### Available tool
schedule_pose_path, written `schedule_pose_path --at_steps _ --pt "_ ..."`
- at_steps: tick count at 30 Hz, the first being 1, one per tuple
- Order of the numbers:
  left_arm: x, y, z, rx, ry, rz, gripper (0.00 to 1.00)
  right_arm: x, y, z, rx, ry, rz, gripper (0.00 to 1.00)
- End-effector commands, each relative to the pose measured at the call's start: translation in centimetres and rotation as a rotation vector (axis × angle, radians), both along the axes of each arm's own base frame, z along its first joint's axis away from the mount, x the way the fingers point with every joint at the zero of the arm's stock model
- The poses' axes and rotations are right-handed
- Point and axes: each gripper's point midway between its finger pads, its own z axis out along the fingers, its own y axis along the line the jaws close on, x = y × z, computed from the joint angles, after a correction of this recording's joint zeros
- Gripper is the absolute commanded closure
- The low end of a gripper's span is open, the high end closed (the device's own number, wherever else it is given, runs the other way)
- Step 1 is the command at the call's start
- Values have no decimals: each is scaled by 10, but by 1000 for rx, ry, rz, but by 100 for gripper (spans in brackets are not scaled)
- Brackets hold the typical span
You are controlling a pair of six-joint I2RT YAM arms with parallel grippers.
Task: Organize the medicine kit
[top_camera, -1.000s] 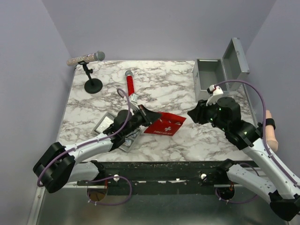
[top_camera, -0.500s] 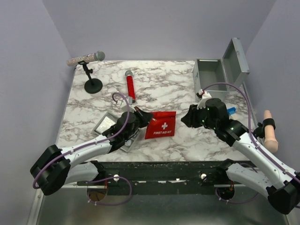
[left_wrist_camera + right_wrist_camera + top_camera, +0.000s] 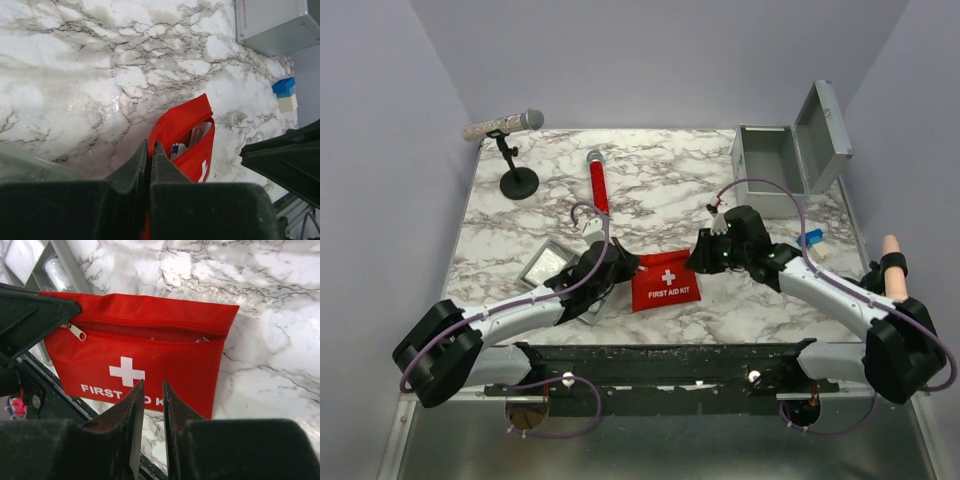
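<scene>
The medicine kit (image 3: pixel 770 165), a grey metal box with its lid raised, stands at the back right and also shows in the left wrist view (image 3: pixel 275 20). A red first aid pouch (image 3: pixel 665 282) stands on edge on the marble, its zip open. My left gripper (image 3: pixel 625 268) is shut on the pouch's left end, and red fabric (image 3: pixel 187 130) is pinched between its jaws (image 3: pixel 150 145). My right gripper (image 3: pixel 698 258) hangs just in front of the pouch's face (image 3: pixel 150 340), its jaws (image 3: pixel 150 385) a little apart and empty. White and blue items show inside the pouch.
A shallow grey tray (image 3: pixel 545 265) lies under my left arm. A red microphone (image 3: pixel 597 183) lies at the back centre and a microphone on a black stand (image 3: pixel 505 125) stands at the back left. A small blue and white box (image 3: pixel 810 238) sits behind my right arm.
My right arm has swung left, from near the metal box to the pouch. My left gripper has turned the pouch from lying tilted to facing front and moved it slightly nearer.
</scene>
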Motion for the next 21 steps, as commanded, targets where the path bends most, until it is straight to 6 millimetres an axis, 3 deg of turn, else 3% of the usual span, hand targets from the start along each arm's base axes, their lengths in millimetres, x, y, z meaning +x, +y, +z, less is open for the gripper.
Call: schedule_pose_path --at_steps 1,8,15,21 --pt "-2 1 -16 43 -6 -23 91 1 24 -19 73 47 75 73" --pt "-1 5 -11 48 -41 -22 80 2 15 -69 -22 150 26 77" --pt "-2 6 -22 79 -12 -40 77 1 8 -89 -97 215 6 79" --pt "-4 3 -12 29 -40 -73 69 -3 -2 -102 -163 257 -12 79"
